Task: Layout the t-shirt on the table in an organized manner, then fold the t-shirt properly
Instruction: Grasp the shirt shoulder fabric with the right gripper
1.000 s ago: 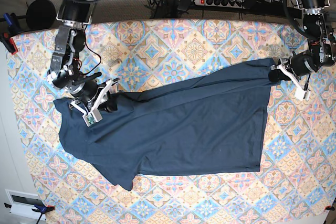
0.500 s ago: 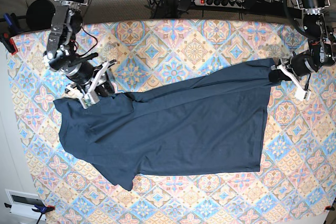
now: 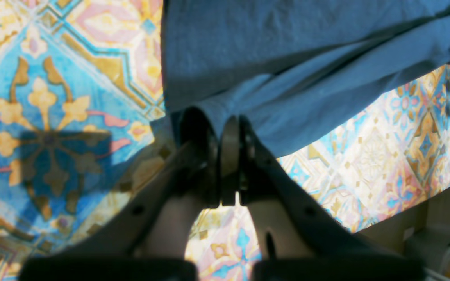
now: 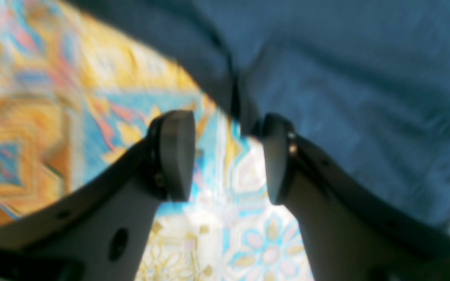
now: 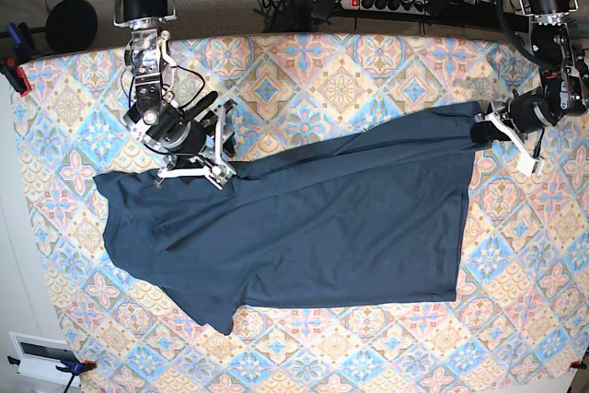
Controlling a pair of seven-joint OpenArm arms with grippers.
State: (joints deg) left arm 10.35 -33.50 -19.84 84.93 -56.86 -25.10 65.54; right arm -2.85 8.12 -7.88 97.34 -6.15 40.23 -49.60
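The dark navy t-shirt lies spread slantwise across the patterned table, with folds along its upper edge. In the base view my left gripper is at the shirt's far right corner. The left wrist view shows that gripper shut on the t-shirt at its edge. My right gripper hovers over the shirt's upper left edge. In the right wrist view it stands open with nothing between its pads, and a fold of the t-shirt lies just beyond its right pad.
A power strip and cables lie beyond the table's far edge. A red clamp grips the left edge. A white box sits off the front left corner. Patterned cloth shows bare all around the shirt.
My right gripper has opened, let go of the shirt's left part, and moved up and to the right along the upper edge. The left gripper has stayed put, still shut on the corner.
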